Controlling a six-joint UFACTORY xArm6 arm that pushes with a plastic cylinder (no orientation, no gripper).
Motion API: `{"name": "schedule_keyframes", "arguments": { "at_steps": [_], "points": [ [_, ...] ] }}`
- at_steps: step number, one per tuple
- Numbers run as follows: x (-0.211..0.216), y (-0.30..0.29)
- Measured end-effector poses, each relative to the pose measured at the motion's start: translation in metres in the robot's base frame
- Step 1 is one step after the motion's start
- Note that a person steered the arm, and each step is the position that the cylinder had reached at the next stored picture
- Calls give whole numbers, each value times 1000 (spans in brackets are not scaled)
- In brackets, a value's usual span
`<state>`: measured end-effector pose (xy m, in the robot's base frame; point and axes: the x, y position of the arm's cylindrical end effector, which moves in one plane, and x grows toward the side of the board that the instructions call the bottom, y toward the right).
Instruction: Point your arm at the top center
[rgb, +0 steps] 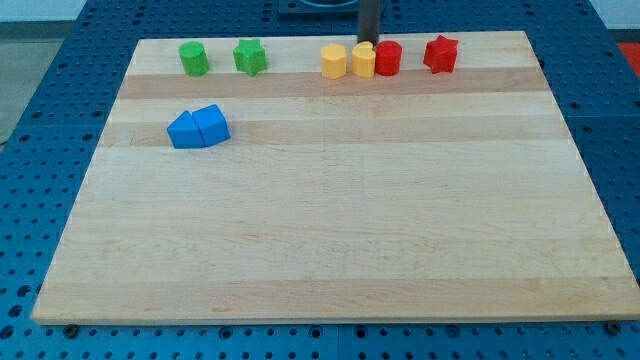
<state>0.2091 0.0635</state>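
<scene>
My dark rod comes down at the view's top, a little right of centre. My tip (368, 42) is at the board's top edge, just behind the second yellow block (363, 60) and the red cylinder (388, 58). A yellow block (333, 61) sits just left of them. A red star (440, 53) lies further right. A green star (250, 56) and a green cylinder (194, 58) lie along the top edge on the left.
Two blue blocks (198, 127) sit together at the left of the wooden board (330, 220). The board rests on a blue perforated table (40, 150).
</scene>
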Motion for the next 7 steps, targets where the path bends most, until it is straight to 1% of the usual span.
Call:
{"name": "schedule_keyframes", "arguments": {
  "at_steps": [3, 4, 5, 6, 7],
  "points": [
    [76, -25],
    [25, -20],
    [-12, -26],
    [16, -60],
    [67, -63]
  ]
}}
